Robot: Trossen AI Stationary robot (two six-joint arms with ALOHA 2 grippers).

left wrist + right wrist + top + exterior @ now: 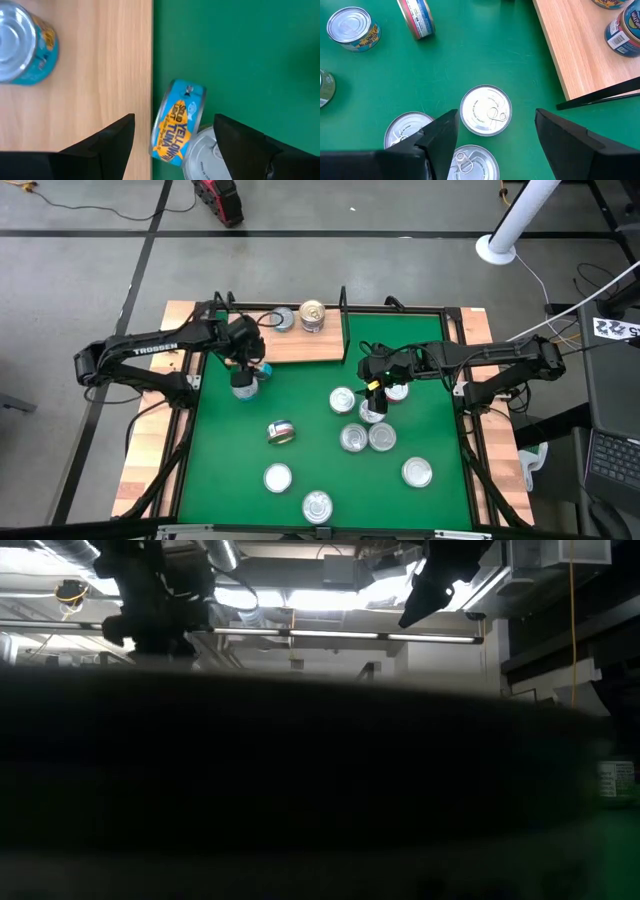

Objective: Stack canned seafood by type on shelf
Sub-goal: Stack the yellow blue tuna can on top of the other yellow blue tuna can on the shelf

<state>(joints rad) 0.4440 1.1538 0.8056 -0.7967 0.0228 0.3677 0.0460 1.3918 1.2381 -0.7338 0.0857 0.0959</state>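
My left gripper (175, 118) is open at the shelf's near edge (300, 346). Between its fingers, apart from both, a blue tuna tin (178, 126) stands on its rim against the board's edge, leaning on a silver-lidded tin (206, 156). Three more tins (284, 320) (313, 315) stand on the shelf board. My right gripper (496, 114) is open above a cluster of three upright tins (486, 110) (410, 131) (471, 164) on the green mat, and touches none. In the low view something dark hides nearly everything.
Other tins are scattered on the mat (440, 430): one on its side (281, 432), a pair (367, 438), and singles near the near edge (277, 477) (317, 506) (417, 471). A black upright (600, 95) stands at the shelf's right end.
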